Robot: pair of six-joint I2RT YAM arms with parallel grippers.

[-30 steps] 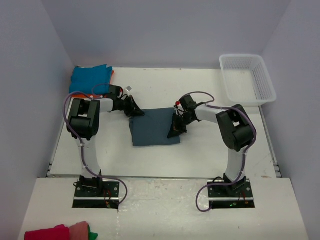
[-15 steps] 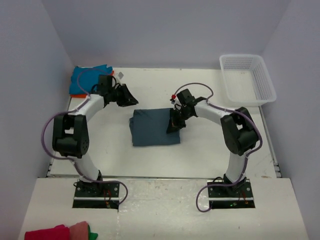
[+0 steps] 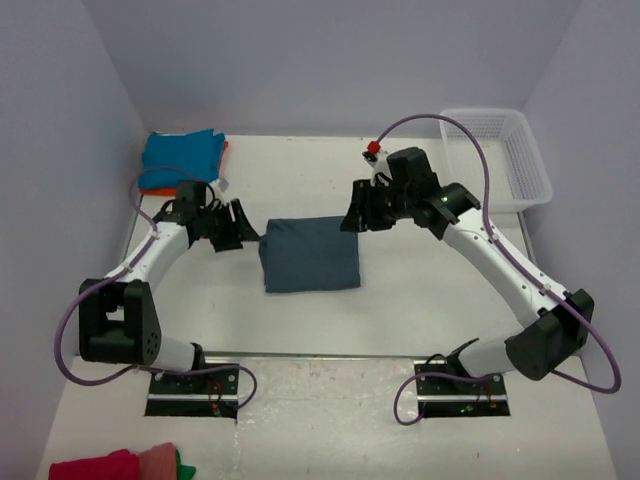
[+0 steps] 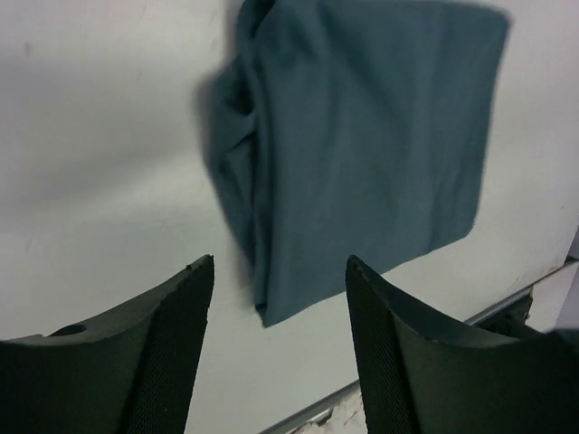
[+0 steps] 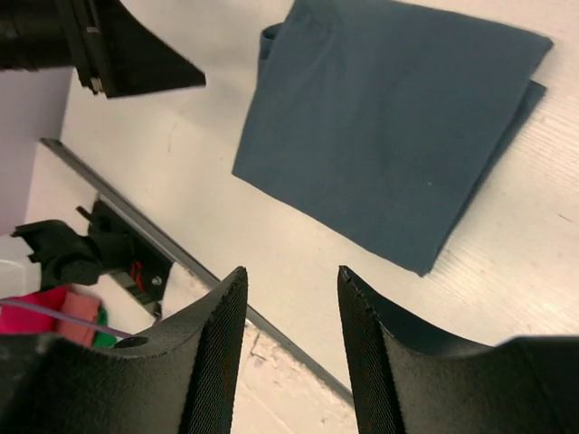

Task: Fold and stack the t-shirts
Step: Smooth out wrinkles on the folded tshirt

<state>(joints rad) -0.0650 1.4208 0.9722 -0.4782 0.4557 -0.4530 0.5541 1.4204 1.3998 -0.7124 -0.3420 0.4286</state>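
The dusty slate-blue t-shirt (image 3: pixel 310 255) lies folded into a rectangle at the table's middle, also seen in the left wrist view (image 4: pixel 362 136) and the right wrist view (image 5: pixel 398 127). My left gripper (image 3: pixel 243 226) hovers just left of it, open and empty (image 4: pixel 279 262). Open too, my right gripper (image 3: pixel 354 216) hangs above the shirt's far right corner with nothing between its fingers (image 5: pixel 291 271). The turquoise-blue t-shirt (image 3: pixel 180 153) rests folded at the far left corner on the orange t-shirt (image 3: pixel 150 186), of which only edges show.
A white mesh basket (image 3: pixel 530 160) stands at the far right corner. Red, pink and green cloths (image 3: pixel 115 466) lie on the near platform left of the arm bases. The table's metal front rail (image 5: pixel 118 208) runs below the shirt.
Both grippers opened and let go of the slate-blue shirt. The left one drew back to the left; the right one lifted and pulled away toward the far right.
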